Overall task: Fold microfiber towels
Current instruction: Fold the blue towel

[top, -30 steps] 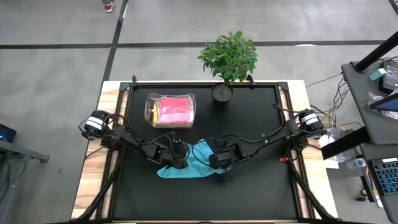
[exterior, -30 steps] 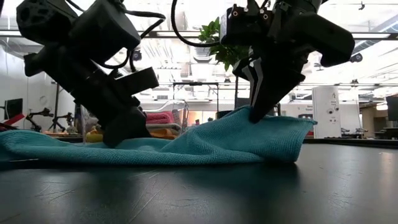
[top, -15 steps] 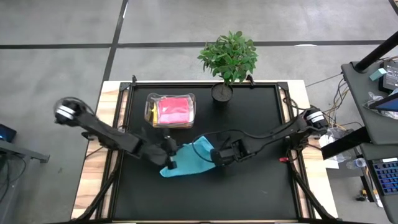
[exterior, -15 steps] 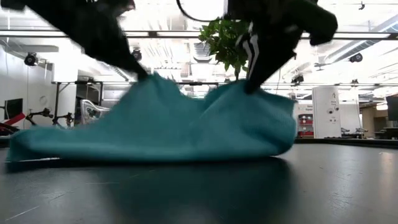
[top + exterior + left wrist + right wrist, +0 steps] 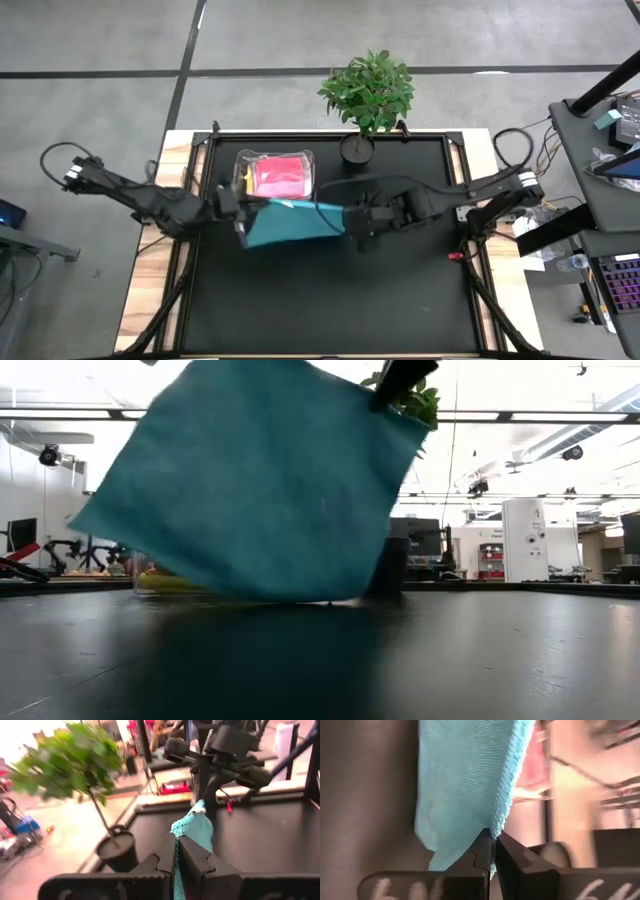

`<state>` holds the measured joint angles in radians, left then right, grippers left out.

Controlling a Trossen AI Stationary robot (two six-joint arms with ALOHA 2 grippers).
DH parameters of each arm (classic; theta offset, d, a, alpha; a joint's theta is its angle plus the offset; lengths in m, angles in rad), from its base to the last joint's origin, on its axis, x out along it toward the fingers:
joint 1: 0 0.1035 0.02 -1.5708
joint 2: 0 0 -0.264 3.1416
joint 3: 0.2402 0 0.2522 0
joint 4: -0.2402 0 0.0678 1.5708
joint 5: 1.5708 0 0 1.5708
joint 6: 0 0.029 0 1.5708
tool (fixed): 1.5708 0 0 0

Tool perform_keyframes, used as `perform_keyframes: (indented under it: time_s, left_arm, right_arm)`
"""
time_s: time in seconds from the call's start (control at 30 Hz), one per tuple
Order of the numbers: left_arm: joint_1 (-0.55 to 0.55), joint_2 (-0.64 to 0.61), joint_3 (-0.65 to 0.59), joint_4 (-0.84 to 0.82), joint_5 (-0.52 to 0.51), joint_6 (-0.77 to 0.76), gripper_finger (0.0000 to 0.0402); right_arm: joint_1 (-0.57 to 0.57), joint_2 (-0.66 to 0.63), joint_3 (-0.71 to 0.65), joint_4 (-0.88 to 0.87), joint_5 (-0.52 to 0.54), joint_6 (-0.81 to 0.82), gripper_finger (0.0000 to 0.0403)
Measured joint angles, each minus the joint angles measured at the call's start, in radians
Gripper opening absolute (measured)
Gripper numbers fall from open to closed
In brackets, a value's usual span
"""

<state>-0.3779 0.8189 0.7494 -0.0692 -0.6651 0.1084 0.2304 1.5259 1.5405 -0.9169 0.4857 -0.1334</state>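
The teal towel (image 5: 290, 222) hung spread out flat in the air above the middle of the black table (image 5: 400, 290), just in front of the clear box (image 5: 274, 178) holding a pink towel (image 5: 279, 176). The left gripper (image 5: 238, 207) pinched one upper corner, its fingers (image 5: 197, 862) closed on the cloth. The right gripper (image 5: 352, 216) clamped the opposite corner. Both arms reached inward from the table's sides, stretching the towel's top edge between them.

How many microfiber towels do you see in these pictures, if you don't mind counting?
3: the teal towel hangs stretched between both grippers; the pink and yellow towels lie in the clear box. More may be hidden under them.
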Motion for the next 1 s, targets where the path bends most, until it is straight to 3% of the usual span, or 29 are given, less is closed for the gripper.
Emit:
perform_keyframes:
  time_s: [0.13, 0.27, 0.43, 0.57, 0.73, 1.0]
  left_arm:
    - [0.003, -0.111, -0.002, -0.057, 0.032, 0.102, 0.0]
    - [0.003, -0.175, -0.026, -0.1, 0.173, 0.106, 0.0]
    - [-0.001, -0.156, -0.101, -0.077, 0.319, -0.004, 0.0]
    - [-0.044, -0.054, -0.176, 0.029, 0.329, -0.088, 0.0]
    - [-0.155, 0.138, -0.204, 0.173, 0.331, -0.207, 0.0]
    - [-0.293, 0.508, -0.175, 0.363, 0.326, -0.435, 0.0]
  right_arm:
    - [-0.052, -0.01, 0.095, -0.052, 0.043, -0.068, 0.0008]
    - [-0.071, -0.012, 0.178, -0.097, 0.025, -0.074, 0.0008]
    - [-0.046, -0.012, 0.193, -0.139, -0.196, -0.007, 0.0008]
    - [-0.002, -0.009, 0.132, -0.125, -0.348, 0.093, 0.0008]
    - [0.088, 0.011, -0.005, -0.076, -0.424, 0.206, 0.0008]
    - [0.196, 0.066, -0.258, 0.324, -0.749, 0.418, 0.0008]
